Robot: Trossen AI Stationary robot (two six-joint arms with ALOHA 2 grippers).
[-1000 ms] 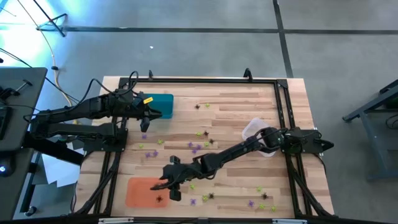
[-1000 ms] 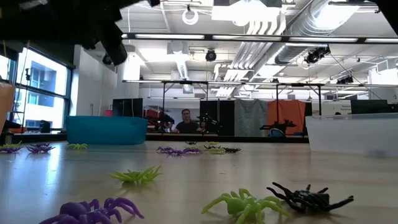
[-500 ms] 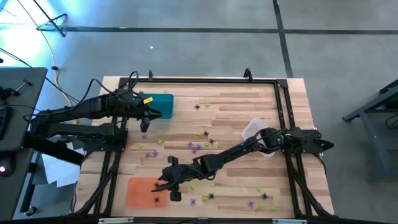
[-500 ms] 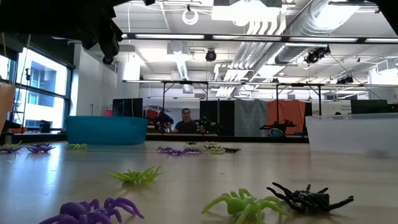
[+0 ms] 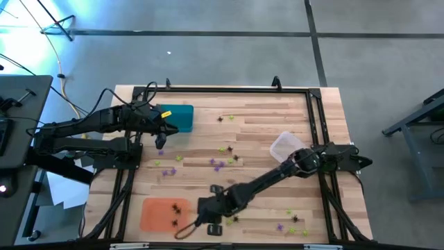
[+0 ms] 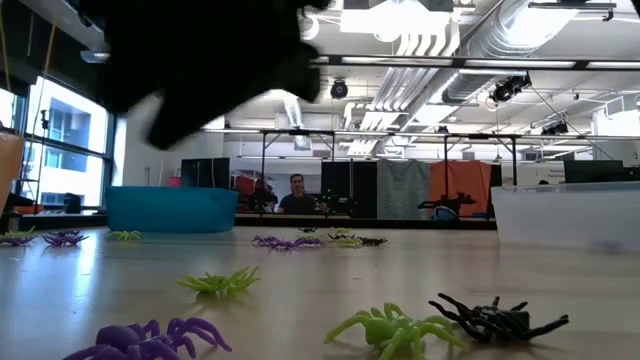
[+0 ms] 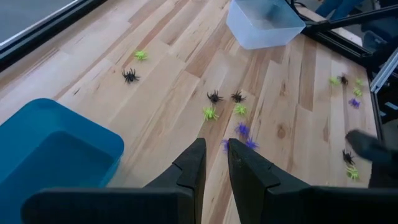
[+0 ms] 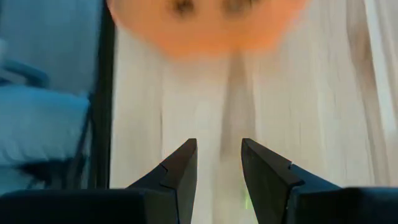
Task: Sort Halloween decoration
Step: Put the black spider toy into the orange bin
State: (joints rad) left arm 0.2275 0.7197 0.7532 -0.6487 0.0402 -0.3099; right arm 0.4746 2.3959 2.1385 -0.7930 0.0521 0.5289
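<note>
The right gripper (image 5: 211, 212) is hovering open and empty near the orange tray (image 5: 154, 214); the left gripper (image 7: 214, 163) is waiting nearly closed, empty, beside the teal tray (image 5: 182, 116).

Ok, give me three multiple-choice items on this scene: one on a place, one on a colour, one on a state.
1. Where is the right gripper?
A. over the teal tray
B. by the orange tray, near the table's front edge
C. inside the clear tray

2. What colour are the spiders lying in the orange tray?
A. black
B. purple
C. yellow-green

3. How are the right gripper's jaws?
A. shut on a purple spider
B. shut on the clear tray
C. open and empty

Answers:
1 B, the high view shows it just beside the orange tray at the front.
2 A, two dark spiders sit on the orange.
3 C, the right wrist view shows a gap between the fingers with only table behind.
</note>
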